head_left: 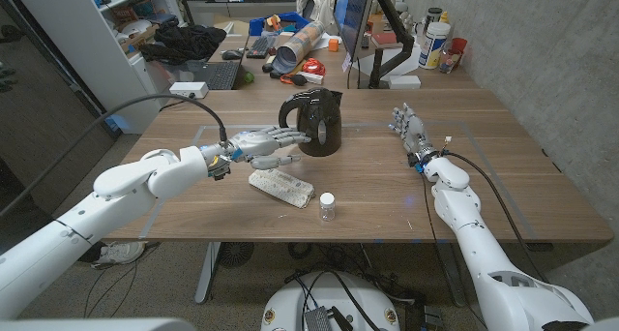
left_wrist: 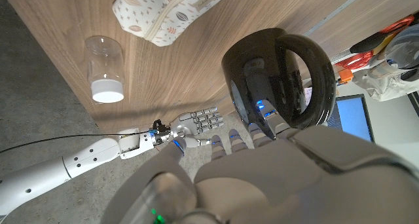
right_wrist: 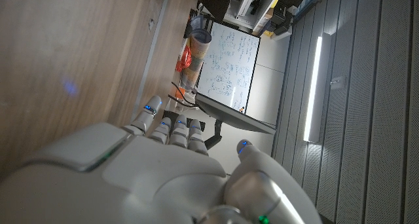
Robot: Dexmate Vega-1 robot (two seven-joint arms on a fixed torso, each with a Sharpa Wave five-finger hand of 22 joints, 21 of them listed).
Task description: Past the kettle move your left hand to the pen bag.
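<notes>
The left hand (head_left: 263,144) hovers over the table (head_left: 503,176), fingers spread and holding nothing, fingertips just beside the black kettle (head_left: 314,121). The white pen bag (head_left: 281,186) lies on the table just below the hand, nearer the robot.
</notes>
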